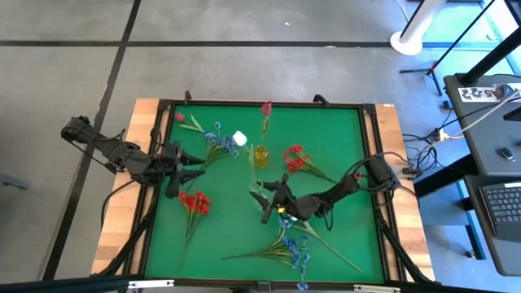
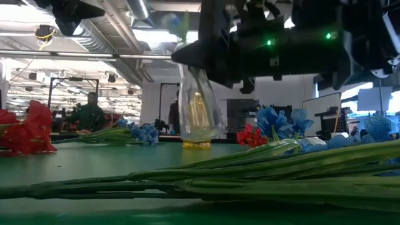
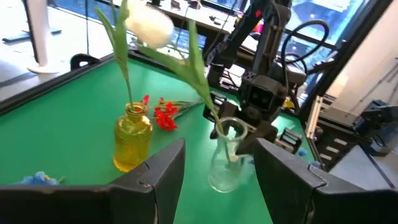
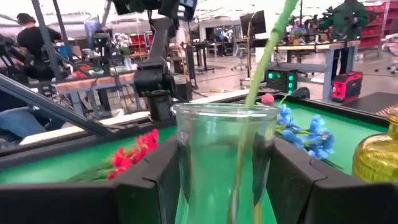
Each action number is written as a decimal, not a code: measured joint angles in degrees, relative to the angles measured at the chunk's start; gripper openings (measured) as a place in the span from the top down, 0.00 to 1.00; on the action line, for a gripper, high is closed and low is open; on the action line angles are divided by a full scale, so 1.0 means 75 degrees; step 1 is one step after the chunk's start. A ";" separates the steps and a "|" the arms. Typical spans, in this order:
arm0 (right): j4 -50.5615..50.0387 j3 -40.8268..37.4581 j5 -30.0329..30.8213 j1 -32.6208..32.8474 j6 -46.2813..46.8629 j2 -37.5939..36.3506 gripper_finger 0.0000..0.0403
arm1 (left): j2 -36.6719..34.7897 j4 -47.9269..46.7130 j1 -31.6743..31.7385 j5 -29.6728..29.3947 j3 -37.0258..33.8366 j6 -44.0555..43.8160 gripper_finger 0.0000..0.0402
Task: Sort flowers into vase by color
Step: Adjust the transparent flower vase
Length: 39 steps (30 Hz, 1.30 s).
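A clear glass vase (image 1: 256, 189) (image 4: 217, 155) holds a white flower (image 1: 239, 138) (image 3: 149, 28), whose green stem leans out toward the left arm. My right gripper (image 1: 264, 199) (image 4: 224, 168) is shut on this vase. A yellow vase (image 1: 260, 155) (image 3: 132, 137) stands just beyond it with a pink-red bud (image 1: 266, 107) on a stem in its mouth. My left gripper (image 1: 187, 175) (image 3: 219, 152) is open and touches nothing, left of both vases. Red clusters (image 1: 195, 201) (image 1: 295, 159), blue clusters (image 1: 221, 145) (image 1: 293, 248) and a pink bud (image 1: 179, 117) lie flat on the mat. My right gripper pinches the clear vase's upper body (image 4: 186, 149), just below the rim, between its two fingers (image 4: 146, 180), one on each side. The fingers come level from the table's right. The vase is about upright; whether its base rests on the mat I cannot tell.
The green mat (image 1: 334, 130) has a raised dark frame around it. A long loose green stem (image 1: 330, 242) lies beside the near blue cluster, under the right arm. Bare mat lies at the far right and near left corners. People and benches show in the room behind.
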 joint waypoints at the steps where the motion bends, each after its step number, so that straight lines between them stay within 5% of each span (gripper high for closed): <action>1: -0.0006 0.0003 -0.0070 -0.0054 -0.0005 0.0022 0.56 | 0.0000 0.0000 0.0000 -0.0026 0.0000 0.0000 0.54; 10: -0.0010 0.0003 -0.0552 -0.0395 -0.0377 0.0040 0.56 | 0.0740 0.0568 -0.0003 0.0304 -0.0416 -0.0516 0.54; 21: 0.0025 0.0003 -0.0839 -0.0376 -0.0408 0.0040 0.56 | 0.2543 0.7228 0.0534 0.1084 -0.3210 -0.0027 0.54; 39: 0.1045 0.0020 -0.1338 -0.0376 -0.0743 0.0043 0.56 | 0.6759 0.8453 0.1472 0.2871 -0.1609 0.0411 0.37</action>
